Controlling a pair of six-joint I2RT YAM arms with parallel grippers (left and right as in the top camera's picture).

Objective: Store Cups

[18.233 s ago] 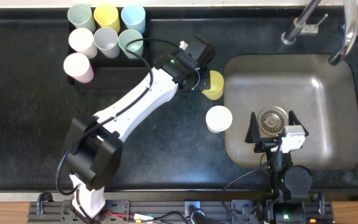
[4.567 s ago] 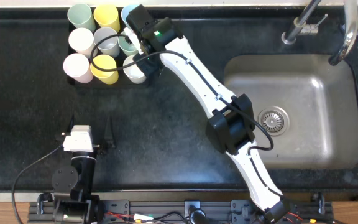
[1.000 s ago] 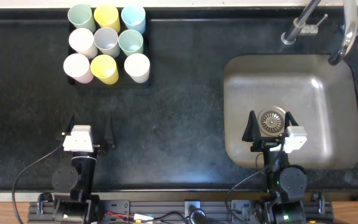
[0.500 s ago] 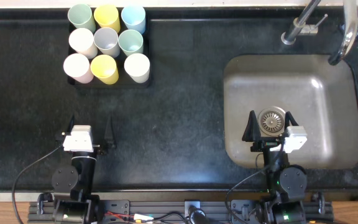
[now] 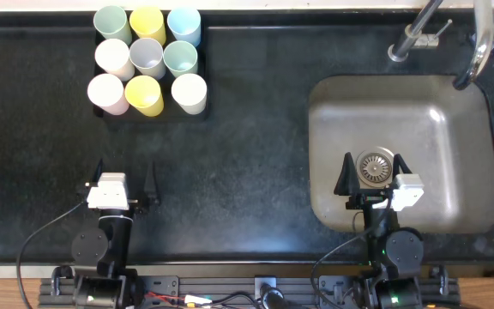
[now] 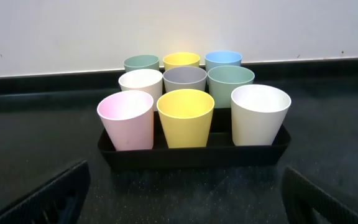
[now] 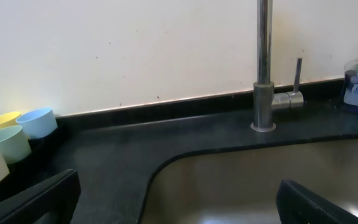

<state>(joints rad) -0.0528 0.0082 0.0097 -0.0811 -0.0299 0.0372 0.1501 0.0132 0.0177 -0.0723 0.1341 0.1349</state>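
Nine cups [image 6: 185, 118] sitting upright in black tray [image 6: 191, 160], straight ahead of left gripper [image 5: 125, 169] and well apart from it, far off left of right gripper [image 5: 373, 167]. Both grippers standing open, holding nothing. Storing looking finished, with no loose cup left. Since earliest frame, yellow cup [image 5: 144, 95] and white cup [image 5: 189, 93] have gone into tray's near row, and both arms are folded back.

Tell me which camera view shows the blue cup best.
The top view: the blue cup shows its whole rim, with nothing in front. The left wrist view shows just its upper part behind a green cup. The right wrist view shows its side, near the picture's edge.
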